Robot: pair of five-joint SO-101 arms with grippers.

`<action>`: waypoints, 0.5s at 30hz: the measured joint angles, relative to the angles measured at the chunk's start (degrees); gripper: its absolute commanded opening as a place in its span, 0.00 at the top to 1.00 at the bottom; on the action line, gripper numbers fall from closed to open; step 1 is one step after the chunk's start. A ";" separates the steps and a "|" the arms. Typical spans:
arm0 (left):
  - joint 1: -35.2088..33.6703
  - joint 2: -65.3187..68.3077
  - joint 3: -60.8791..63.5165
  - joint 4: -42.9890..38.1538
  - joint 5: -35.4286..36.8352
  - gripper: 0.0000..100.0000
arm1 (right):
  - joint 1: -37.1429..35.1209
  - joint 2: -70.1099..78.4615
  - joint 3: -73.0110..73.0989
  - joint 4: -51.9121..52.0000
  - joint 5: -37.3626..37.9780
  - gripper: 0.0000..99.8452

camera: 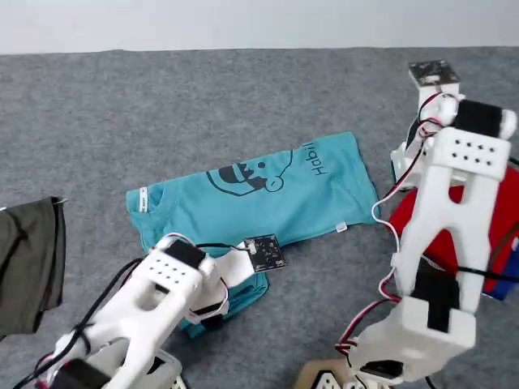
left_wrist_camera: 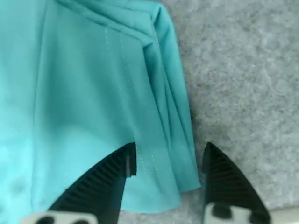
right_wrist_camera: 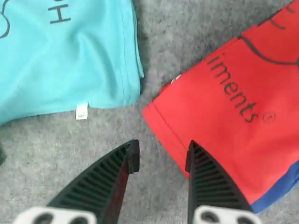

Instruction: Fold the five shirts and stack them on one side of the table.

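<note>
From above, the teal shirt [camera: 268,194] lies flat in the middle of the grey tabletop [camera: 243,97], printed side up. A dark olive shirt [camera: 28,263] lies well apart from it at the collar end. A red shirt [camera: 507,215] lies near its hem end, mostly hidden behind the right arm [camera: 442,235]. The left arm [camera: 154,300] reaches over the teal shirt's near edge and covers its own hand there.

The left wrist view shows what that arm hides. The left hand [left_wrist_camera: 168,172] has its fingers apart and straddles the teal shirt's edge, one finger over the cloth, the other over bare tabletop just beside it. Several layers of teal cloth overlap along that edge, with stitched seams.

The right wrist view shows the right hand [right_wrist_camera: 159,168], fingers apart, above the bare strip of tabletop between the teal shirt's corner and the red shirt, touching neither. A white tag [right_wrist_camera: 81,112] sticks out from the teal shirt's edge beside that corner. The red shirt carries dark lettering and a blue band [right_wrist_camera: 280,189] along its near edge.
</note>
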 measured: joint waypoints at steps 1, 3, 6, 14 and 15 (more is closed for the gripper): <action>0.00 1.14 -0.44 0.00 0.00 0.77 | 0.00 -0.53 0.26 0.00 0.00 0.83; 0.00 3.43 -0.97 0.00 0.00 0.79 | 0.00 -1.58 0.53 0.00 0.00 0.83; 0.09 6.95 -2.29 -0.09 0.00 0.84 | 0.00 -2.55 0.53 0.00 0.00 0.83; 0.26 14.24 -6.68 0.18 0.00 0.96 | 0.00 -4.48 0.53 0.00 0.00 0.83; 0.26 14.42 -6.86 0.18 0.00 0.97 | 0.00 -4.84 0.53 0.00 0.00 0.83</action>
